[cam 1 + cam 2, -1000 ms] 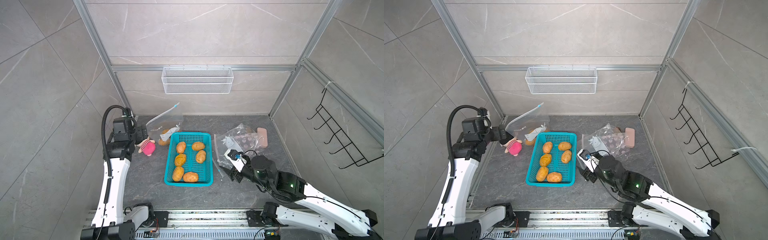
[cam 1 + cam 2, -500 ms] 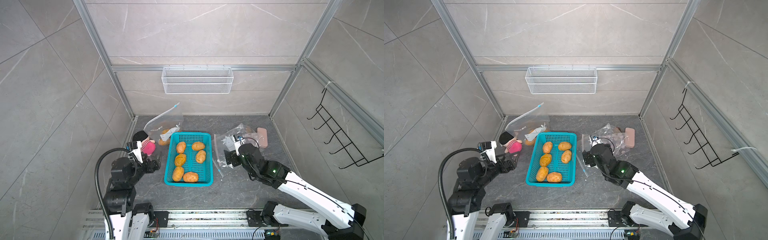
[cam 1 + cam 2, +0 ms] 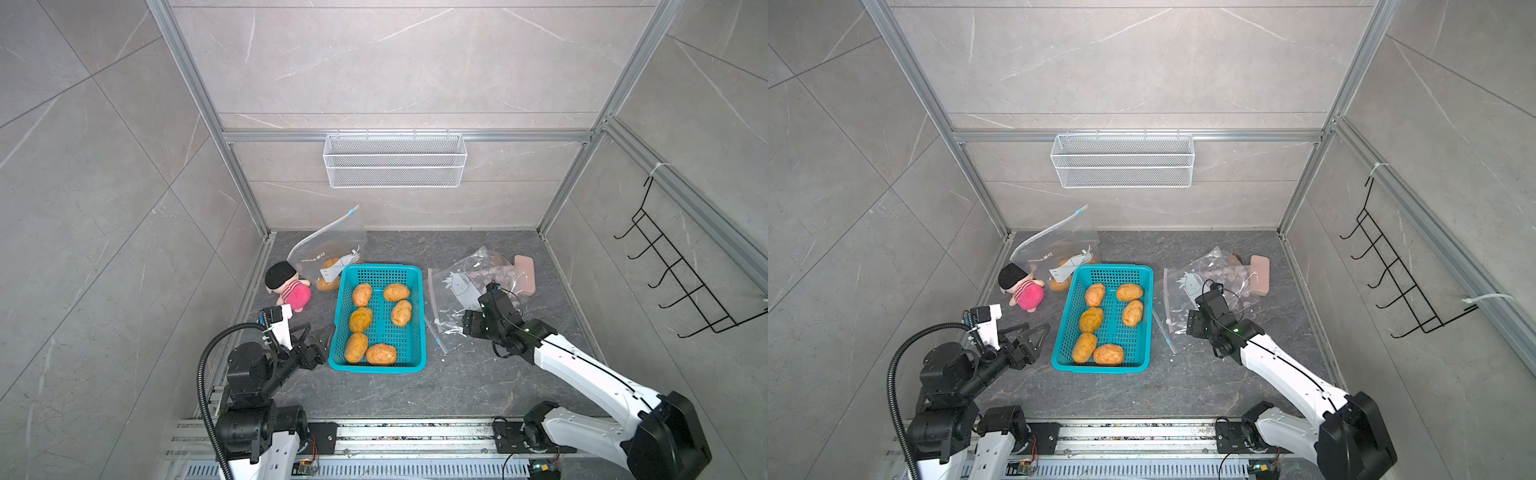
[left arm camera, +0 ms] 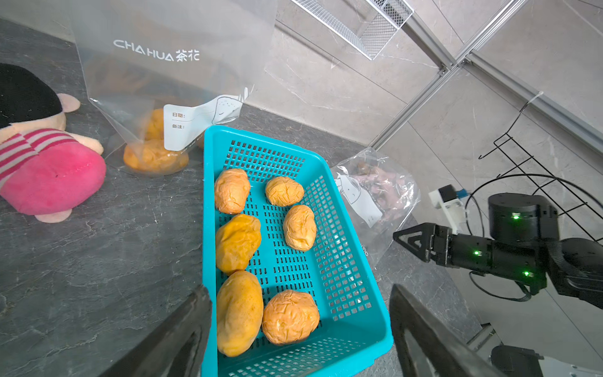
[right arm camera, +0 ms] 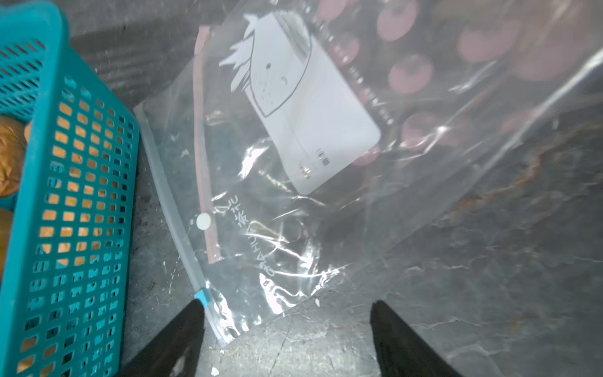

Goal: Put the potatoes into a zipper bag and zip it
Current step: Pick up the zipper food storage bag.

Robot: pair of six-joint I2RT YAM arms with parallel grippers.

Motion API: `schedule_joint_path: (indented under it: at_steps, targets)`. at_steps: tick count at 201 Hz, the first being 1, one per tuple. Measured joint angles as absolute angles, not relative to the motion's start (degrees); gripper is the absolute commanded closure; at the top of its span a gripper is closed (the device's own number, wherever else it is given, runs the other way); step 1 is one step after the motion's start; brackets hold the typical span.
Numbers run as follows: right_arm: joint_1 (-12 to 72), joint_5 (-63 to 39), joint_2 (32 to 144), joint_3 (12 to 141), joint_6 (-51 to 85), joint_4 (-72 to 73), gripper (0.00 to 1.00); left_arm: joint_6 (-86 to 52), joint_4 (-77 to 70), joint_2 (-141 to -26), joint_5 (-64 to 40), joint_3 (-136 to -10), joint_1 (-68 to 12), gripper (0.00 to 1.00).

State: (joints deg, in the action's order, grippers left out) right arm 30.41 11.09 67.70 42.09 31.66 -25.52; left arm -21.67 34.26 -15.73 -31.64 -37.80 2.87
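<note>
Orange-tan, wrinkled skin marks the potatoes (image 3: 360, 319). We count six lying loose in the teal plastic basket (image 3: 382, 269) at the middle of the table (image 3: 415, 395), in two rough columns and none stacked. At least two more (image 4: 153, 158) sit at the bottom of the upright zipper bag (image 3: 328, 249), just behind the basket's far-left corner. We judge that their weight is what keeps that bag standing, mouth upward and ready for loading.

A second zipper bag (image 3: 457, 286) lies flat just to the right of the basket, its zip strip running alongside the basket wall. It holds pinkish round shapes that we cannot identify. With the strip at that edge, the blue slider (image 5: 200, 295) is within easy reach.

The left gripper (image 4: 298, 290) hangs by the basket's near-left corner with its jaws spread wide and nothing between them, framing the nearest two potatoes in the left wrist view. We judge this a line-up for a pick. The right gripper (image 5: 285, 305) is likewise spread and empty, poised over the near corner of the flat bag, close by the slider.

Further count:
- one pink plush doll (image 3: 289, 286), left of the upright bag
- one pink block (image 3: 524, 274), behind the flat bag
- one wire shelf (image 3: 395, 160) on the back wall
- one black hook rack (image 3: 673, 282) on the right wall

Six potatoes remain unbagged, and we see neither bag confirmed zipped.
</note>
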Motion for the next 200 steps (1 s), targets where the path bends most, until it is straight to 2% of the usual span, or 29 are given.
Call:
schedule_joint_path:
  at_steps: [54,89,117,151,200]
  targets:
    - [34.5,13.3,81.3,51.8,31.1,-29.1,0.23,-22.2,34.2,-15.7,-31.6,-37.8,2.9,0.14]
    - [33.2,19.2,79.1,49.9,33.3,-30.8,0.16,-22.5,34.2,-15.7,-31.6,-37.8,2.9,0.15]
    - [27.4,19.9,74.5,44.2,36.0,-29.8,0.13,-22.6,34.2,-15.7,-31.6,-37.8,2.9,0.14]
    - [21.0,12.6,73.5,36.9,38.6,-23.6,0.13,-22.6,34.2,-15.7,-31.6,-37.8,2.9,0.15]
    - [19.6,-0.3,76.4,33.9,43.4,-10.5,0.16,-22.6,34.2,-15.7,-31.6,-37.8,2.9,0.15]
